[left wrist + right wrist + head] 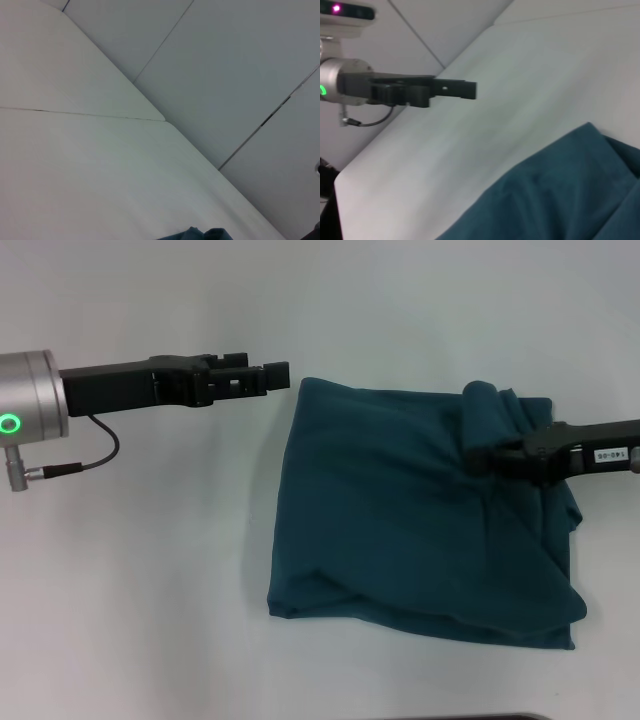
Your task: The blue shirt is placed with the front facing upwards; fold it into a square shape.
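1. We see the blue shirt (420,520) lying on the white table (140,600), bunched into a rough, uneven rectangle right of centre in the head view, with only plain fabric showing.
2. Its near edge is thick and layered, and the far right corner rises in a rolled fold (483,420).
3. Our right gripper (492,456) reaches in from the right and sits on that raised fold, fingers clenched on the cloth of the blue shirt.
4. Our left gripper (276,375) hovers above bare table just beside the shirt's far left corner, apart from the fabric, holding nothing; its fingers are wide open.
5. In the right wrist view the shirt (560,195) fills the lower part, and the left gripper (462,90) shows farther off above the table.
6. The left wrist view shows mostly table (100,170), with a small tip of the shirt (200,234) at the edge.
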`<state>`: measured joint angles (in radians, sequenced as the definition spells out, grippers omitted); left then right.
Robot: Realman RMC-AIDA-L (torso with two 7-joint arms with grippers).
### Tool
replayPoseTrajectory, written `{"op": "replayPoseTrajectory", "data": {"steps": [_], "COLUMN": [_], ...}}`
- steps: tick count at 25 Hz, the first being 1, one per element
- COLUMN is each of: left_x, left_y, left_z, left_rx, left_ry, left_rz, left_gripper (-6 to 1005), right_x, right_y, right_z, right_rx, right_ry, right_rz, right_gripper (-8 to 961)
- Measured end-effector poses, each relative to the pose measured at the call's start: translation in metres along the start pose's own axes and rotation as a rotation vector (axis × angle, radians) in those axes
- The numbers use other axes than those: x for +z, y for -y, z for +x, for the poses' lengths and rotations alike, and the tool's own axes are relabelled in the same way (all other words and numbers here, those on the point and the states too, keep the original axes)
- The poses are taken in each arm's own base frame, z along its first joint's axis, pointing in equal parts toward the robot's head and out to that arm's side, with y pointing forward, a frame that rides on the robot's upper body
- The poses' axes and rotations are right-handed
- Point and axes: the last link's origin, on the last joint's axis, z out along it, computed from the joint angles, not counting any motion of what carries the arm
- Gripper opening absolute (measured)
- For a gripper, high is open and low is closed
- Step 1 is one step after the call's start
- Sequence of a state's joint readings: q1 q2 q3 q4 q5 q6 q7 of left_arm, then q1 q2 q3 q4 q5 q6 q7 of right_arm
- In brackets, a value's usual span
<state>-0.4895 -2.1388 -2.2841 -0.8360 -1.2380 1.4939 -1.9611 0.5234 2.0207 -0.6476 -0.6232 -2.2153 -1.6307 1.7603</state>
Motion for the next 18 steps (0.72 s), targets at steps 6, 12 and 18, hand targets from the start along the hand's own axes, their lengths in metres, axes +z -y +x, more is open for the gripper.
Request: {"op": "replayPoseTrajectory", "data": {"steps": [6,12,18], "left_x": [0.002,0.002,0.002], "left_y": [-0.001,-0.001,-0.001], "left_z": [0.001,0.002,0.002], "left_rx": [0.003,0.005,0.006], "left_ry": [0.000,0.000,0.001], "left_rz": [-0.004,-0.005,-0.004], "left_gripper": [933,933,933], "right_x": [-0.004,-0.006,-0.005], "right_y": [0.003,0.009,0.019], "right_z": [0.002,-0.002,-0.006], "right_rx": [0.015,0.019,0.044], "right_ry": [0.014,0.042,0.059], "right_rz": [0.018,0.057,0.128], "right_gripper": [19,20,21]}}
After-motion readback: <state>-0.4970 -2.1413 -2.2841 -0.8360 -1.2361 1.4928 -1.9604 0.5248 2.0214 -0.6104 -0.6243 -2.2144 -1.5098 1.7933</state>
